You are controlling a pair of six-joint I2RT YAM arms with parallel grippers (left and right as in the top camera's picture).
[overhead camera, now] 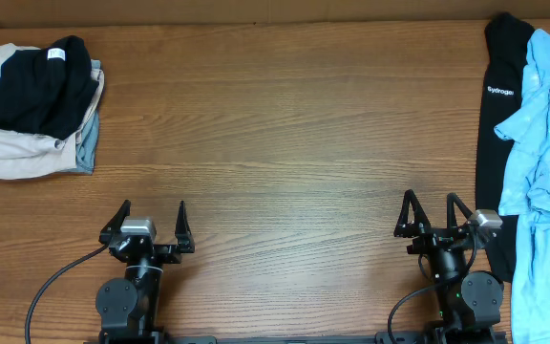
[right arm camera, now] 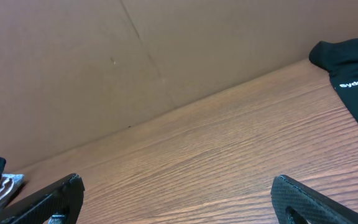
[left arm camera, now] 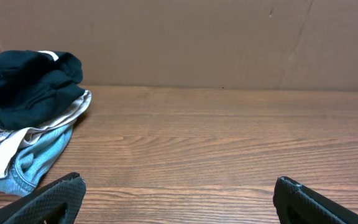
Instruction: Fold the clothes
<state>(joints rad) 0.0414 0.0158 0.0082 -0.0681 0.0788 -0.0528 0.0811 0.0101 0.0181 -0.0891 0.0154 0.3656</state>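
Both arms sit low at the near side of the brown wooden table (overhead camera: pixel 285 124). The left gripper (overhead camera: pixel 153 204) is wide open and holds nothing. The right gripper (overhead camera: pixel 430 197) is wide open too, and empty.

Just to the right of the right gripper lies a long black cloth top with small white letters (overhead camera: pixel 493 124). A crumpled light sky-blue T-shirt (overhead camera: pixel 542 172) lies partly on top of it, farther to the right. Neither one is folded.

Far ahead of the left gripper, off to its left, sits a neat pile of soft clothes (overhead camera: pixel 27 115). It has a black one on top and cream and grey-blue ones under it. That pile looks done. I think the two at the right are left to fold, and that job is not yet begun.
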